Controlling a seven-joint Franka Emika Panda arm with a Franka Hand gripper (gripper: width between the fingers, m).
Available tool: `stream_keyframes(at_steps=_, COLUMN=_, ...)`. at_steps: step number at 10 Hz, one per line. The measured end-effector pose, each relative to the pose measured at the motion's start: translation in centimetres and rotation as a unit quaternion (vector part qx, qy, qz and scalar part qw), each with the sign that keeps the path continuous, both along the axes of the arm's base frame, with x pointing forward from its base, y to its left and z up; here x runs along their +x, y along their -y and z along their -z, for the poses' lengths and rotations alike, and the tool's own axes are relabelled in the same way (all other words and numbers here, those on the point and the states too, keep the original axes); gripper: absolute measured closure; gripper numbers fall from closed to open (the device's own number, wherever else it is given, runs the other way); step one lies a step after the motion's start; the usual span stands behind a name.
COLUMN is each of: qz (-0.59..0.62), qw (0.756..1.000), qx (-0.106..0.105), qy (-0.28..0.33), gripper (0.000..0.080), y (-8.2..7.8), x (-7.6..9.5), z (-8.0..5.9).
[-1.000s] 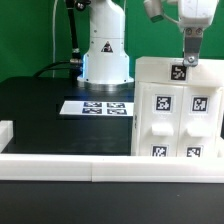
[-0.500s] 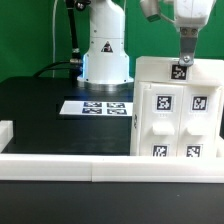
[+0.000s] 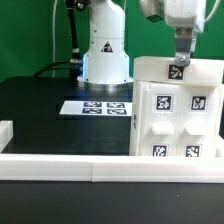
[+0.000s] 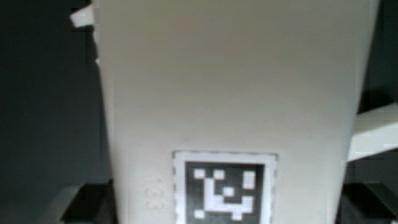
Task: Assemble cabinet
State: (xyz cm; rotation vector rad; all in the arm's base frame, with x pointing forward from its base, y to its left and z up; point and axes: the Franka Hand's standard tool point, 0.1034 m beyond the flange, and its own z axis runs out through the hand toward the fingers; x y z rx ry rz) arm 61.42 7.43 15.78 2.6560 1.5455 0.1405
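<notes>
The cabinet's large white box (image 3: pixel 152 118) stands at the exterior view's right, with several square tags on its front. My gripper (image 3: pixel 180 62) reaches down to the box's top edge. It is shut on a white tagged block (image 3: pixel 177 71) that sits at that edge. In the wrist view the block (image 4: pixel 205 110) is a long white piece running away from the camera, with its tag close to my gripper (image 4: pixel 217 205). The dark fingers (image 4: pixel 80 203) show at both of its sides. Their tips show beside the block.
The marker board (image 3: pixel 98 106) lies flat on the black table left of the box. The arm's white base (image 3: pixel 105 50) stands behind it. A low white rim (image 3: pixel 60 165) runs along the table's front and left side.
My gripper and wrist have shifted slightly toward the exterior view's left. The tagged block stays at the box's top edge.
</notes>
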Motion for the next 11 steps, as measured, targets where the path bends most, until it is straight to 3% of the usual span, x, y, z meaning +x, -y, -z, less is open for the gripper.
stream_keyframes(at_steps=4, qz=0.190, qw=0.981, qx=0.027, qy=0.007, gripper=0.0239, y=0.21, x=0.07, z=0.13)
stream_keyframes(at_steps=9, qz=0.379, qw=0.924, qx=0.053, qy=0.015, gripper=0.0239, y=0.19, x=0.31, z=0.09)
stream_keyframes(at_steps=11, qz=0.460, qw=0.885, qx=0.065, qy=0.015, gripper=0.0239, y=-0.02, x=0.36, z=0.01)
